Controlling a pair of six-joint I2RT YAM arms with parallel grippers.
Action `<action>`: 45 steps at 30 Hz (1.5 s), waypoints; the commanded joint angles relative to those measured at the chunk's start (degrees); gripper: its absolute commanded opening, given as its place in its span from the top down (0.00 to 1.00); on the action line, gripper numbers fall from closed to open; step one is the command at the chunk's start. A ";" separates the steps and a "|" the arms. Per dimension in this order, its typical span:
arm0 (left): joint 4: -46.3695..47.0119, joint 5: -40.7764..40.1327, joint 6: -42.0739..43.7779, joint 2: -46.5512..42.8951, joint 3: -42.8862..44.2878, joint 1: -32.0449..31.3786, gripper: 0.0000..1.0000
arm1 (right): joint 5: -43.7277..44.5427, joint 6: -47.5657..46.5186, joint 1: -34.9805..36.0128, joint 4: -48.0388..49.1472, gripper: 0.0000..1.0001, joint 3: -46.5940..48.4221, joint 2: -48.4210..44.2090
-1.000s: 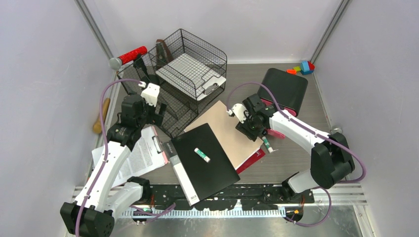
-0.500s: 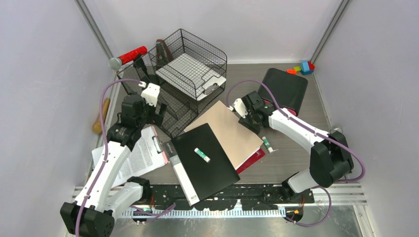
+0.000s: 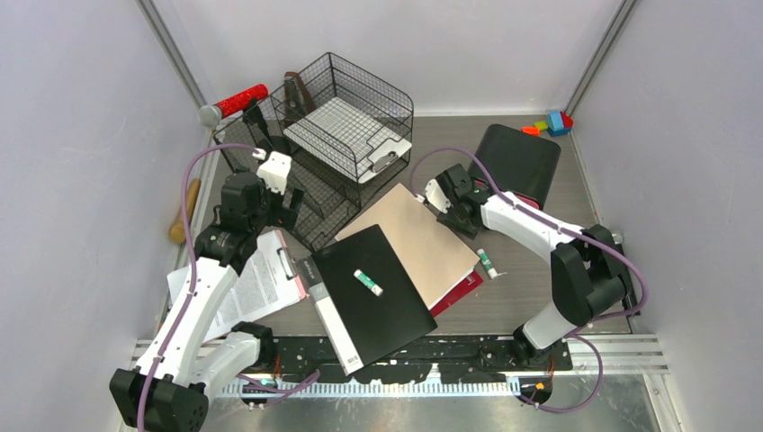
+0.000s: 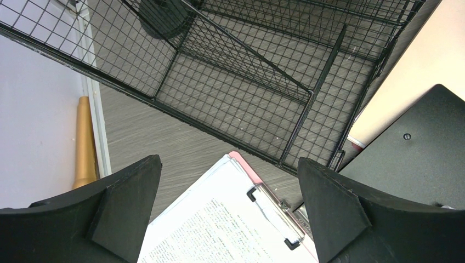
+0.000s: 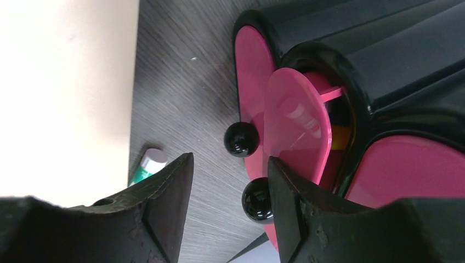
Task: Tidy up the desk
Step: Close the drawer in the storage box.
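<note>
The desk (image 3: 531, 288) is a grey wood-grain top. My left gripper (image 3: 288, 207) (image 4: 228, 161) hangs open over the top of a pink clipboard of printed paper (image 3: 261, 283) (image 4: 236, 219), beside the black wire rack (image 3: 342, 144) (image 4: 247, 82). My right gripper (image 3: 461, 219) (image 5: 230, 159) is half open with nothing gripped, low over the desk by the black drawer unit (image 3: 522, 162) (image 5: 384, 44). One pink drawer front (image 5: 299, 126) stands ajar. Its black knob (image 5: 257, 200) sits in the gap against my right finger (image 5: 285, 208). A green-and-white glue stick (image 3: 487, 263) (image 5: 147, 166) lies on the desk nearby.
A black folder (image 3: 378, 297) with a second glue stick (image 3: 368, 283) on it overlaps a tan board (image 3: 418, 238) and a red book (image 3: 459, 292). A red cylinder (image 3: 236, 101) lies behind the rack, toy blocks (image 3: 551, 123) in the back right corner, a wooden stick (image 3: 180, 223) by the left wall.
My right gripper has pulled back from the glue stick's spot toward the far side, closer to the drawer unit. The glue stick stays on the desk. The left arm has not moved.
</note>
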 commanded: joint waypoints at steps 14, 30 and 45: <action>2.00 0.44 0.69 -0.37 0.73 0.23 0.01 | 6.41 -7.53 -0.89 2.97 0.42 3.37 1.45; 1.96 0.61 0.55 -0.60 0.68 0.23 0.01 | 9.56 -14.56 8.08 2.00 0.43 -4.89 -1.33; 2.22 0.61 0.83 -0.39 0.43 0.23 0.01 | 18.39 -25.31 9.08 7.78 0.44 -9.06 1.92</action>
